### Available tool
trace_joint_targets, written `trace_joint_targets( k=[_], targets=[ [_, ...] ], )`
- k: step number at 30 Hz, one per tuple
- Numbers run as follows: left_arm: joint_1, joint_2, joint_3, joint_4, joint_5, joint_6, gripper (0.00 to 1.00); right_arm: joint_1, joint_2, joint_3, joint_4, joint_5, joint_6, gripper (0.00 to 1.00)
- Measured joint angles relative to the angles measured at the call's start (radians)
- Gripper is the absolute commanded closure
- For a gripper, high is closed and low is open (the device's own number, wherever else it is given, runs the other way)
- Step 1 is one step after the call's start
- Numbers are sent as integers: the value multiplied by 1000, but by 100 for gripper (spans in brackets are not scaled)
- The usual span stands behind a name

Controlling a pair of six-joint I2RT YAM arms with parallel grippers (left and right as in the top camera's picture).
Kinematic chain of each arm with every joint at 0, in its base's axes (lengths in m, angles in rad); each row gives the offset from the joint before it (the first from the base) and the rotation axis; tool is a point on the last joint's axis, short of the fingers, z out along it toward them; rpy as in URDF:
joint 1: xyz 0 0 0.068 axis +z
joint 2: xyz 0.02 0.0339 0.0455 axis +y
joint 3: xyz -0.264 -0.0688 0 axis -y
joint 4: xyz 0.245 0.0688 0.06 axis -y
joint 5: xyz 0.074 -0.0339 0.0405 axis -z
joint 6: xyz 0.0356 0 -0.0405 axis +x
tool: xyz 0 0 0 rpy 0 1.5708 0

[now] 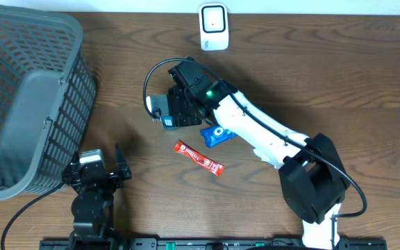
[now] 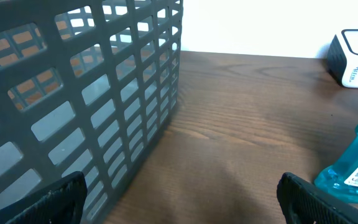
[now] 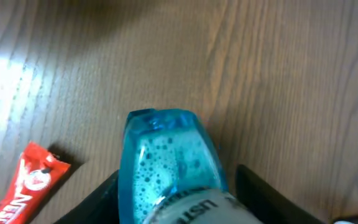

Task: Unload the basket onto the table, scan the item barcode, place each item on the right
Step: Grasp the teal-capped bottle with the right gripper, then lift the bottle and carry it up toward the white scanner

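The basket (image 1: 19, 42) walls off the table's (image 1: 325, 62) left edge, with bare wood between it and the bottle (image 3: 166, 162). My left gripper (image 1: 96, 167) hangs wide open beside the basket. The bottle lies between the fingers of my right gripper (image 3: 174, 202); I cannot tell whether they grip it. The scanner (image 1: 213, 26) stands at the far edge.

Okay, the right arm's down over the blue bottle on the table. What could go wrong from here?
1. The right gripper straddles the blue bottle near its smooth, rounded end, so it may slip or tip when lifted.
2. The red packet and blue snack packet lie close by; the arm could drag them.
3. The bottle's label may end up facing away from the white scanner, so the scan could fail.
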Motion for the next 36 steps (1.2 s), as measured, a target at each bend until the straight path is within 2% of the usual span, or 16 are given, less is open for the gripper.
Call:
trace_joint_targets(
  k=[10,13,29,36],
  targets=[
    [0,0,0,0,0,0,2,2,7,56,-100,8,40,75],
    [0,0,0,0,0,0,2,2,18,116,-158,11,73,76],
    [0,0,0,0,0,0,2,2,11,365,-415,-9,301,72],
    [0,0,0,0,0,0,2,2,-98,410,-486,-8,406,71]
  ],
)
